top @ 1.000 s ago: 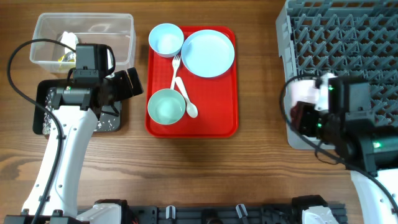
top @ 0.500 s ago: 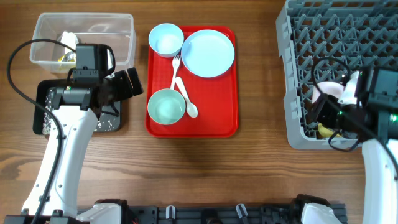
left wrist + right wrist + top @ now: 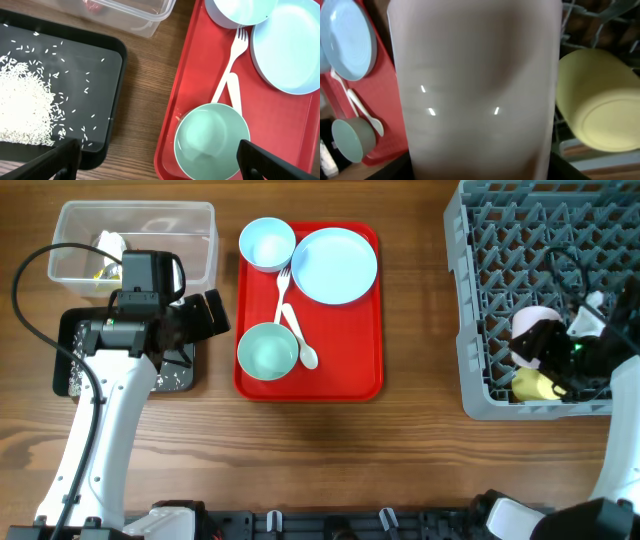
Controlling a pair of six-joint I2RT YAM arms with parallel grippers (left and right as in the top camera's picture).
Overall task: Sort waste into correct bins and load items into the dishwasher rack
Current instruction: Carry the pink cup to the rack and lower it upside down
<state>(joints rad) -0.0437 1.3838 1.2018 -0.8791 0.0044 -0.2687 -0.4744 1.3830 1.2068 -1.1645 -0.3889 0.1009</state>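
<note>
- Overhead view, read as a clock face: a grey plastic rack (image 3: 520,240) with a grid of upright pegs fills the 3 o'clock side. A flat red tray (image 3: 350,380) lies just left of centre on the wooden table (image 3: 420,450).
- Only this view shows the whole layout. A clear rectangular tub (image 3: 190,220) sits at 10 o'clock with crumpled white tissue (image 3: 108,243) inside. A shallow black tray (image 3: 65,350) at 9 o'clock is largely covered by the left arm.
- The right claw (image 3: 556,352) is over the rack's near edge at 4 o'clock, closed around a small pink cup (image 3: 533,328). A yellow cup (image 3: 532,386) lies in the rack just beside it, toward 5 o'clock.
- The right wrist view adds detail: the pink cup's smooth, glossy wall fills the frame, blurred, between the dark fingers. The yellow cup lies on its side with its round base showing.
- The left claw (image 3: 213,313) hangs spread wide, holding nothing, between the black tray and the red tray.
- The left wrist view shows loose white rice (image 3: 25,105) heaped and scattered in the black tray.
- On the red tray are a smooth pale-blue round plate (image 3: 334,265) at 1 o'clock, one bowl (image 3: 267,243) at 11 o'clock, another bowl (image 3: 267,352) at 7 o'clock, and a white plastic fork (image 3: 283,288) and spoon (image 3: 300,345) between them.
</note>
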